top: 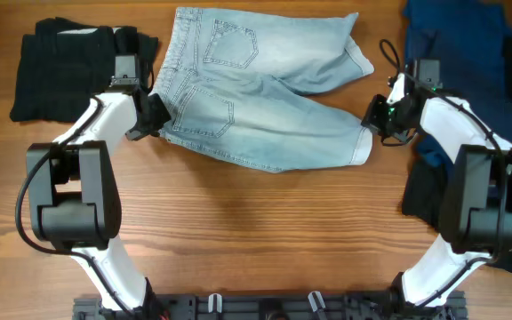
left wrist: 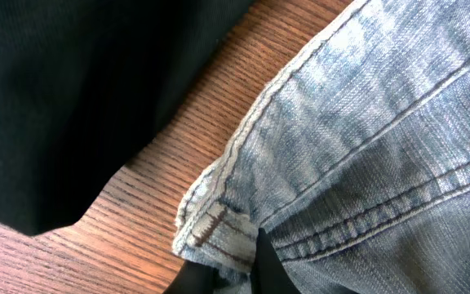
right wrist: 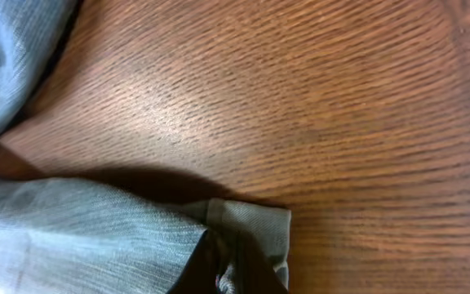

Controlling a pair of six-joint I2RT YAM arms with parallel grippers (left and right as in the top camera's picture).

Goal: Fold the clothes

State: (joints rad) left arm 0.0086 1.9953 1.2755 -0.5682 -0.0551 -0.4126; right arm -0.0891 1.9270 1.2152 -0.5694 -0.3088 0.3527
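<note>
1. At the centre of the table [top: 238,231], the denim shorts [top: 265,107] lie flat, back pockets up.
2. My left claw [top: 156,117] is clamped on the waistband [left wrist: 219,233].
3. My right claw [top: 379,120] is clamped on a leg hem [right wrist: 255,224].
4. The black garment [top: 65,67] lies far left, and the navy garment [top: 469,53] lies far right.

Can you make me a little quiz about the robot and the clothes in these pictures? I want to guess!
1. True or false: the left end effector and the right end effector both pinch the denim shorts.
2. Pick one: what lies on the table at the robot's far left? A) a black garment B) a red towel C) a yellow sock
3. Fill the gap: the right end effector holds the shorts at a leg ____.

Key: 1 true; 2 A; 3 hem.
</note>
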